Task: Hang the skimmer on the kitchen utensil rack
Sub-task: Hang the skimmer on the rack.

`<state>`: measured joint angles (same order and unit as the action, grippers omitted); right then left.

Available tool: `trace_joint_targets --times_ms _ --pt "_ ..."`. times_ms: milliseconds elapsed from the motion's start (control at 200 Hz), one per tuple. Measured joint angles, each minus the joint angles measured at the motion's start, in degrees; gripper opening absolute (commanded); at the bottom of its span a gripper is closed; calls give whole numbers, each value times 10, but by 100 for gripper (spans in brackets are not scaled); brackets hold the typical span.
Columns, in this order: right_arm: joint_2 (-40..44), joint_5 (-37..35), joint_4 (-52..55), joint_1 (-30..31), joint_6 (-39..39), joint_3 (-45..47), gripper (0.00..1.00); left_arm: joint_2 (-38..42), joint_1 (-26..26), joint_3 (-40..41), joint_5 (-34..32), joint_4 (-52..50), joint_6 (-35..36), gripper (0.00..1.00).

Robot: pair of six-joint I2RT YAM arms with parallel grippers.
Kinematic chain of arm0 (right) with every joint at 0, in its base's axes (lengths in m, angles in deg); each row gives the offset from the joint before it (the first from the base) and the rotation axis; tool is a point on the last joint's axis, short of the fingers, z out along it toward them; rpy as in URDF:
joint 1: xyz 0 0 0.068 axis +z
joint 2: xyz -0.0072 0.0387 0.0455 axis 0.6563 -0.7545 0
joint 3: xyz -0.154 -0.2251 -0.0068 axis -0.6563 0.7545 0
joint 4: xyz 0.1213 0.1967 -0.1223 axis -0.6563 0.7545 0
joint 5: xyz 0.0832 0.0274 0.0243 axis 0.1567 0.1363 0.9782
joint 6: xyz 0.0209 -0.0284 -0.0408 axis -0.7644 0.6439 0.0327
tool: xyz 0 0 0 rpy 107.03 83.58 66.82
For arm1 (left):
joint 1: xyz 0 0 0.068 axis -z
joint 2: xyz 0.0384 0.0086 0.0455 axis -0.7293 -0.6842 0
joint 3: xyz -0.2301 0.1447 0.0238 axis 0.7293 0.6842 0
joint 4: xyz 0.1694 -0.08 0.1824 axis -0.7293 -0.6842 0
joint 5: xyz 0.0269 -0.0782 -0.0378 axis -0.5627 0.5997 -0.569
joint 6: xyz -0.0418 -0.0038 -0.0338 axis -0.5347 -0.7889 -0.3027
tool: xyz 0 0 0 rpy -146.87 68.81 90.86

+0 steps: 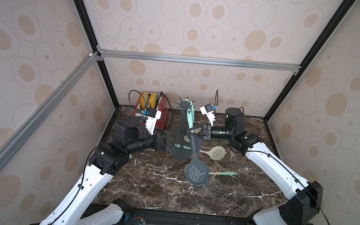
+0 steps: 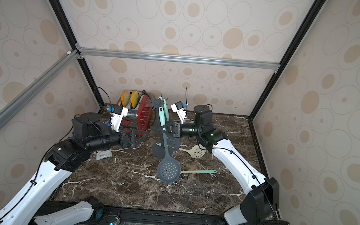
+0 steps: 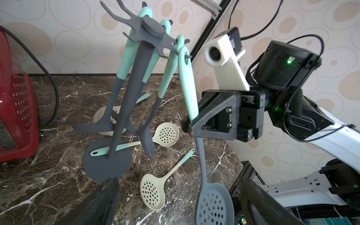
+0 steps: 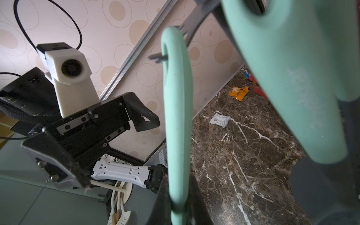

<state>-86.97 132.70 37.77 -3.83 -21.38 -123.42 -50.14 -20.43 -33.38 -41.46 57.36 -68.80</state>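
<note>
Skimmer (image 3: 188,81) hangs at the kitchen utensil rack (image 3: 153,26), handle eye threaded on a hook (image 3: 188,56), perforated head dangling over the tabletop (image 3: 58,175). The right gripper (image 3: 191,122) has its jaws clamped on the handle, while the left gripper (image 1: 166,139) waits nearby, jaws wide and empty. This looks like the release step: part those jaws gently and back off without dragging the eye off the hook.

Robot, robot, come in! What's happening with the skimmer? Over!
Left end effector open, empty. Right end effector shut on skimmer handle. Loop threaded on kitchen utensil rack hook. Hung utensils close beside.
</note>
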Motion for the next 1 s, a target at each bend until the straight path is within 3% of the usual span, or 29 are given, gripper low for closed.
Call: trace_joint_targets --times_ms 275,451,721,801,997 --pt "-21 -14 50 0 42 -6 31 5 0 10 -8 0 6 99" --pt "-27 -38 85 0 68 -22 33 16 0 25 -21 1 18 98" --pt "6 -100 111 0 114 -23 51 17 0 56 -37 48 51 83" --pt "49 -132 108 0 135 -5 48 20 0 81 -37 90 66 80" --pt "130 -176 75 0 176 5 16 0 0 99 -25 164 92 67"
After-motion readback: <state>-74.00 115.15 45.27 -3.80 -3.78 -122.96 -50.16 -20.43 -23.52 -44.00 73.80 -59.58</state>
